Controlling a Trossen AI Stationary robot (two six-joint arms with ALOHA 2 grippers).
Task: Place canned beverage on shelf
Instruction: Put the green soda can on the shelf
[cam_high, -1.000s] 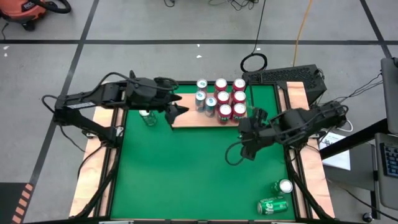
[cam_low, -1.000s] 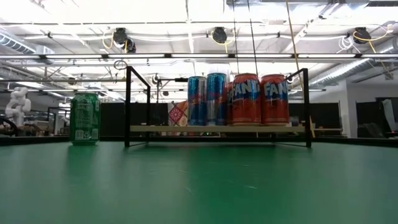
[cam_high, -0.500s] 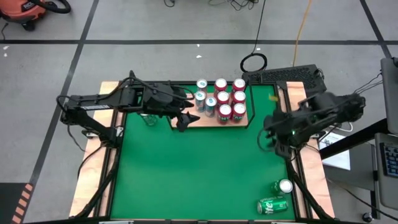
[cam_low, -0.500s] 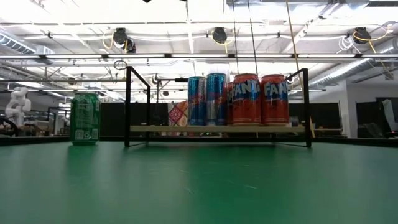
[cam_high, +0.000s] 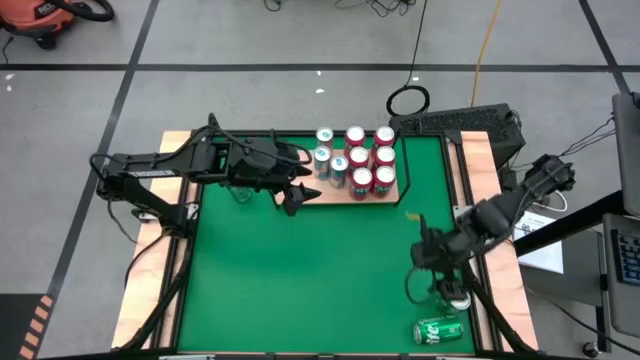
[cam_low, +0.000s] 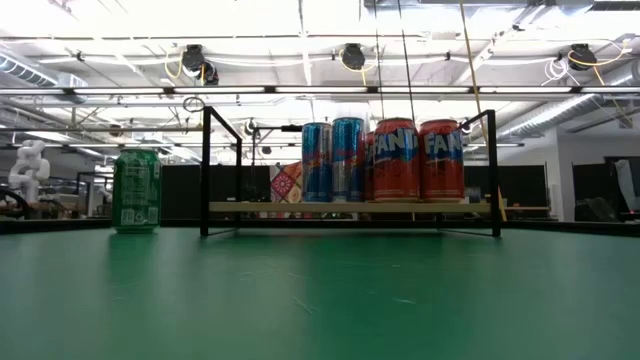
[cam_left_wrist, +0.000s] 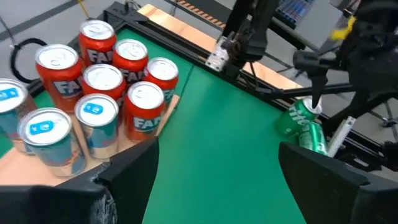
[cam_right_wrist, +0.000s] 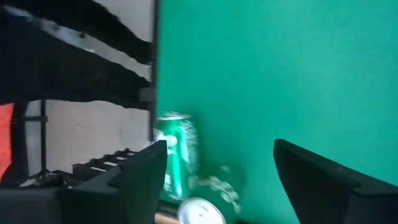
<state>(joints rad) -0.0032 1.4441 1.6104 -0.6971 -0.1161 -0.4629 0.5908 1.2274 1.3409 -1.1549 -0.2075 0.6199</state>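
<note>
Hovering open right tool (cam_high: 440, 283) over green cans (cam_high: 441, 329), near table (cam_high: 300, 270) corner.

Red cans (cam_high: 372, 166) and blue cans (cam_high: 325, 150); green table (cam_high: 300, 270).

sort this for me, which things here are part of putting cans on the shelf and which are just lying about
Part of the job:
- shelf
- orange and blue cans on it
- green cans near the right tool
- green can by the left tool

Lying about:
- cable loop on the floor
- orange vacuum
</note>
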